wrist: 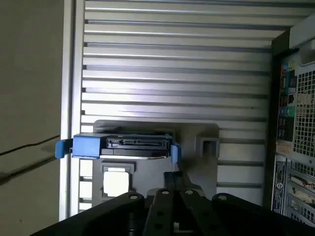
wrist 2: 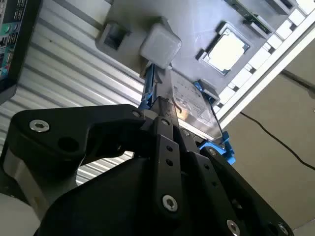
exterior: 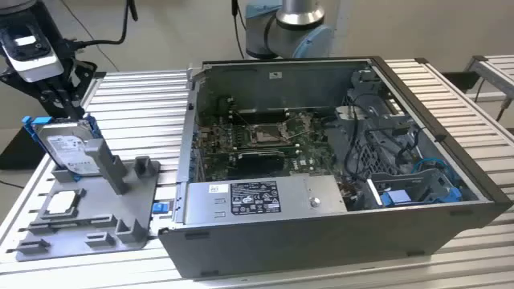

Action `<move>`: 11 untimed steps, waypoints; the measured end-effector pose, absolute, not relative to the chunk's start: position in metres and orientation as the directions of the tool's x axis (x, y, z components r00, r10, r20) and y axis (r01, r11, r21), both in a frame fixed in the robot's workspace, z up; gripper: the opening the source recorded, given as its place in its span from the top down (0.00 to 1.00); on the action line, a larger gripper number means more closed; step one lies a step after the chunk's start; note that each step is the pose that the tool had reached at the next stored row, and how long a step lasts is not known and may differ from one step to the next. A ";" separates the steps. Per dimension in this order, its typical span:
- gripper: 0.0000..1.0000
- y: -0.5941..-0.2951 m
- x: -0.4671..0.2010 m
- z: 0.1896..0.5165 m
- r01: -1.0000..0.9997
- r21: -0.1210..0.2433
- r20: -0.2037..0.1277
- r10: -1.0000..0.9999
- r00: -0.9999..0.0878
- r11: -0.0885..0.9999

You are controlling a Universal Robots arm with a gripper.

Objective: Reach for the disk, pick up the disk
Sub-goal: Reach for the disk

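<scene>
The disk (exterior: 71, 147) stands on edge in a grey holder (exterior: 96, 232) at the exterior view's left. It is silver with a white label and blue bracket ends. Both wrist views show the disk (wrist 2: 189, 103) (wrist: 135, 144). My gripper (exterior: 71, 111) hangs just over its top edge, at one blue bracket end. In both wrist views the gripper (wrist 2: 162, 110) (wrist: 174, 174) looks shut, its black fingers drawn together to a narrow tip beside the bracket. Whether the tip touches the disk is not clear.
A small square silver chip (exterior: 62, 203) (wrist 2: 225, 49) (wrist: 117, 181) lies flat on the holder beside the disk. An open computer case (exterior: 321, 229) fills the middle and right of the ribbed metal table (exterior: 136, 114), with a blue bracket (exterior: 425, 180) inside it.
</scene>
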State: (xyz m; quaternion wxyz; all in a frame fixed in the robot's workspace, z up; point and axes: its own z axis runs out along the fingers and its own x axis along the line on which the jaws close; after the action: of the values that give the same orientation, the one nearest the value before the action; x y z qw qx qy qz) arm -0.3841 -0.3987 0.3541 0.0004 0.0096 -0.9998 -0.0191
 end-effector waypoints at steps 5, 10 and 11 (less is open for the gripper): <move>1.00 -0.399 -0.384 0.354 -0.019 0.038 0.000 -0.019 -1.000 0.999; 1.00 -0.399 -0.384 0.354 -0.019 0.038 0.001 -0.019 -1.000 0.999; 1.00 -0.399 -0.384 0.354 -0.019 0.038 0.001 -0.019 -1.000 0.999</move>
State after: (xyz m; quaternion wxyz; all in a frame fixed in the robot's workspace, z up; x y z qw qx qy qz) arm -0.3841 -0.3987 0.3541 0.0004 0.0096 -0.9998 -0.0191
